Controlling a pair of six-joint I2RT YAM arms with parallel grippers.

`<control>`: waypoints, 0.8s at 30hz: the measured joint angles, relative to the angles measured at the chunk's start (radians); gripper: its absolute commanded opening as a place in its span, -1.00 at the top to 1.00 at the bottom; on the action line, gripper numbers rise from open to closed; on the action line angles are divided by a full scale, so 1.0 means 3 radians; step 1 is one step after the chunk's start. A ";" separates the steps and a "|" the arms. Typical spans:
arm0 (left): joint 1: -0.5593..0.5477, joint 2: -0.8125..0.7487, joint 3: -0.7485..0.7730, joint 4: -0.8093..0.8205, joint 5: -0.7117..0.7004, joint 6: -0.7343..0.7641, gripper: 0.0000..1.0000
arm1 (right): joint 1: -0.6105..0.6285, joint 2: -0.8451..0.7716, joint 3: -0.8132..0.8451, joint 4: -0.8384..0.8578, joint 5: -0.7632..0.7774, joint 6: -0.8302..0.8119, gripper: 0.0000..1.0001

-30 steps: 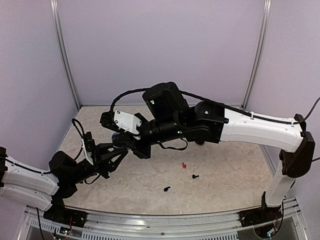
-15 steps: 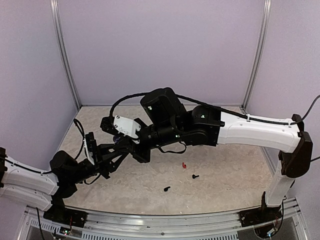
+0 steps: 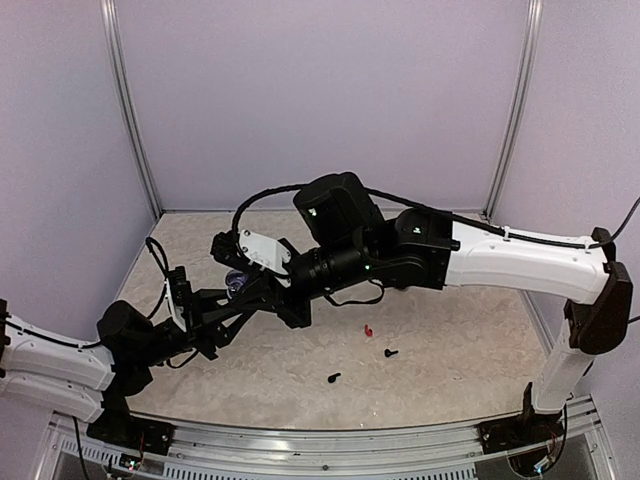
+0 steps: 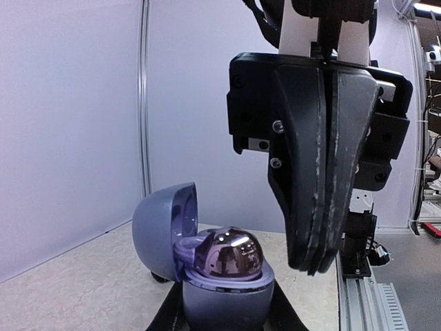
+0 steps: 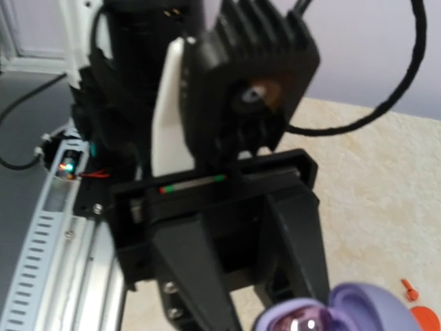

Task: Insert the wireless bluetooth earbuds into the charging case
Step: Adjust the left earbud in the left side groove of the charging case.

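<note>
My left gripper (image 4: pixel 224 312) is shut on a blue-purple charging case (image 4: pixel 224 300), which it holds upright with the lid (image 4: pixel 162 231) hinged open. A shiny pinkish-purple earbud (image 4: pixel 229 254) sits domed in the case's mouth. My right gripper (image 4: pixel 313 265) hangs fingers down, shut and with nothing in it, just right of the case and a little above its rim. From above, the case (image 3: pixel 237 284) shows between the two wrists. The right wrist view looks onto the left gripper's fingers (image 5: pixel 196 269) and the case (image 5: pixel 303 318). One red earbud (image 3: pixel 368 329) and two black ones (image 3: pixel 390 352) (image 3: pixel 333 378) lie on the table.
The right arm (image 3: pixel 500 255) stretches across the table from the right side. The left arm (image 3: pixel 60 365) comes in low from the near left. Pale walls close in the table on three sides, and a metal rail (image 3: pixel 330 450) runs along the near edge.
The right wrist has shifted slightly to the right, so the case shows more from above. The left arm still holds the case in the same place.
</note>
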 measured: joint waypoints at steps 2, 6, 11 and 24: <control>0.0000 -0.0011 0.0000 0.0013 0.0028 0.0001 1.00 | 0.0000 -0.0065 -0.0028 0.0001 -0.0051 0.0000 0.93; 0.0000 -0.0022 0.0000 0.0013 0.0051 0.0003 1.00 | -0.0005 -0.0234 -0.0048 0.0027 -0.0090 0.0000 0.93; 0.0000 -0.0022 0.0000 0.0013 0.0072 0.0001 1.00 | -0.0056 -0.0319 -0.0048 0.0085 -0.0061 0.0009 0.95; 0.0000 -0.0022 0.0001 0.0014 0.0114 0.0001 1.00 | -0.0088 -0.0161 -0.0100 0.0056 0.0048 0.0011 0.99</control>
